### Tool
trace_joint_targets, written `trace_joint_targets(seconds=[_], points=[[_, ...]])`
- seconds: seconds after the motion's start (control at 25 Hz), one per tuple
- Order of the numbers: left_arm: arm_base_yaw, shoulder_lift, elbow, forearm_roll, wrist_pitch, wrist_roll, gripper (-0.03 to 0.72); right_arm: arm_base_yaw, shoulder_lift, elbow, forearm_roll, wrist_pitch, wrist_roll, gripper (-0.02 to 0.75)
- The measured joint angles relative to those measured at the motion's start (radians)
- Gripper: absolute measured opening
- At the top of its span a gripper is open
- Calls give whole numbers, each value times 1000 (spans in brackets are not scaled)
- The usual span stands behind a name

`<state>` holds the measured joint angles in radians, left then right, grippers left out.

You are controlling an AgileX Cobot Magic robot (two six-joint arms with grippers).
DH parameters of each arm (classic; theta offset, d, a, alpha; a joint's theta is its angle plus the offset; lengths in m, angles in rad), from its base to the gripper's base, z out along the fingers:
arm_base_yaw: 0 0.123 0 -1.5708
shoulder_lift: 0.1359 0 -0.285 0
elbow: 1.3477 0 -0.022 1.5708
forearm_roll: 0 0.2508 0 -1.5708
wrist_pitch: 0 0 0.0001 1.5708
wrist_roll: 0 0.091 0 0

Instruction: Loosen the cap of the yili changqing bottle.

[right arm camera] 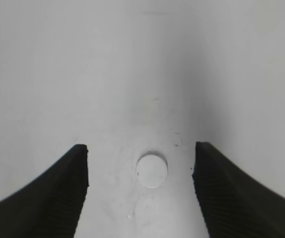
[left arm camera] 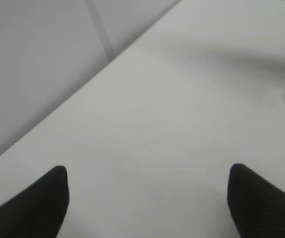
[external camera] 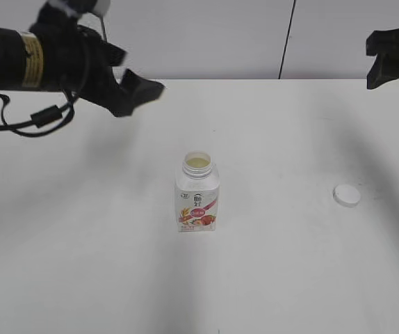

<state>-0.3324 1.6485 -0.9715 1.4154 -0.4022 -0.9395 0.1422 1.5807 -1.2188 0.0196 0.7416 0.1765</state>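
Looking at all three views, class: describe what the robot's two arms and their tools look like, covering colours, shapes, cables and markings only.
Both arms are matte black. The left tool ends in angular, wedge-shaped fingers; its arm carries a yellowish label band, a white part on top, and a loose black cable looping beneath. The right tool has broad black fingers with finely ribbed inner faces, tapering toward squared tips.

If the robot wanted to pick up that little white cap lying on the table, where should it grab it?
By its rim, from straight above. The cap lies flat on the table, right of the open bottle, so only its round edge offers two opposite sides. The right gripper, open above it, seems best placed.
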Motion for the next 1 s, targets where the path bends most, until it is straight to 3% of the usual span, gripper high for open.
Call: trace_joint_targets(seconds=[0.2,0.32,0.52,0.68,0.76,1.0], points=[[1,-93,0,-118,572,-48,592,0,-23,-2,-9,0,0,525],[1,-116,0,-227,832,6,592,0,-23,-2,-12,9,0,525],[1,-151,0,-667,981,291,591,0,-23,-2,-20,59,-13,525],[1,-178,-49,-1025,1080,414,591,0,-23,-2,-20,129,-31,525],[1,-179,-100,-1096,1180,434,591,0,-23,-2,-20,188,-37,525],[23,-181,-213,-1140,1454,514,591,0,-24,-2,-20,427,-104,525]])
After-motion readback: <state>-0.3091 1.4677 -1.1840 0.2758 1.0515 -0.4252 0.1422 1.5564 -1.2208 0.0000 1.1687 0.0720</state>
